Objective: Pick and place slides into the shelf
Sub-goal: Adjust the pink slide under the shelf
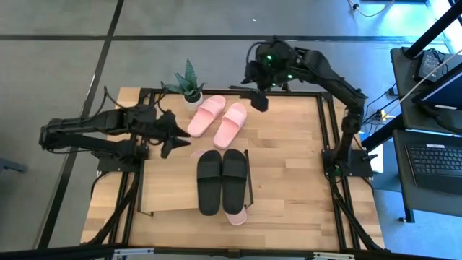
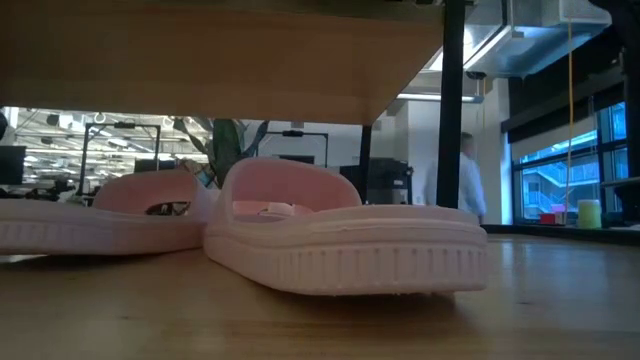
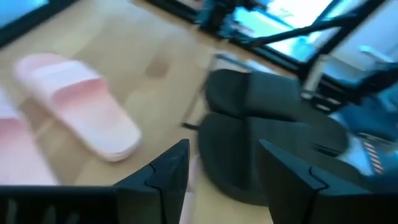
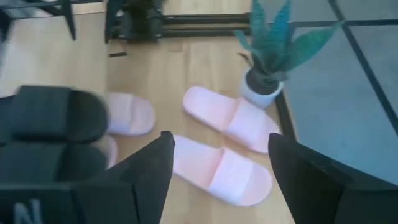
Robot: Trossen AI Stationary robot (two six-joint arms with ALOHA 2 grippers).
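A black pair of slides (image 1: 221, 180) lies sole-down, side by side, on the shelf's light-wood top board (image 1: 166, 184). Under that board a pale pink pair (image 2: 340, 235) rests on the table, with one end (image 1: 236, 215) sticking out at the near side. Another pink pair (image 1: 218, 119) lies on the table near the far edge. My left gripper (image 1: 177, 137) hangs open and empty above the shelf's far left corner, left of the black slides (image 3: 267, 130). My right gripper (image 1: 258, 94) is raised over the far edge, open and empty, above the pink pair (image 4: 217, 171).
A small potted plant (image 1: 189, 87) stands at the far edge, left of the pink pair. Black metal frame rails (image 1: 328, 144) run along the table's sides. Bare planks (image 1: 289, 166) lie right of the shelf. A person (image 2: 465, 180) stands in the room beyond.
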